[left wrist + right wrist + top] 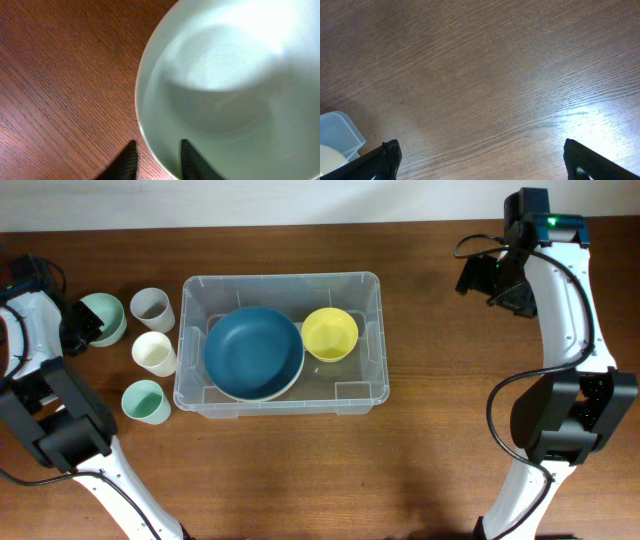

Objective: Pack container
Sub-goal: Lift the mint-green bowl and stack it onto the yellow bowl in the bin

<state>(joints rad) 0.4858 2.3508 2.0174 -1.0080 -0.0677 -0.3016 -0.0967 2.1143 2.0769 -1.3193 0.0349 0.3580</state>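
Note:
The container [280, 278], a large clear plastic bin, stands at the table's middle. It holds a big dark blue bowl [253, 352] and a small yellow bowl [329, 333]. My left gripper [82, 323] is at the far left, at a pale mint bowl [105, 315]. In the left wrist view its fingers [157, 150] straddle that bowl's [235, 75] rim, one inside and one outside, with wood showing between the outer finger and the rim. My right gripper [485, 278] is wide open and empty [480, 160] over bare wood, right of the container, whose corner [340, 132] shows at the lower left.
Three cups stand left of the container: a grey one [151, 306], a cream one [154, 352] and a teal one [144, 401]. The table's back edge meets a white wall at the top.

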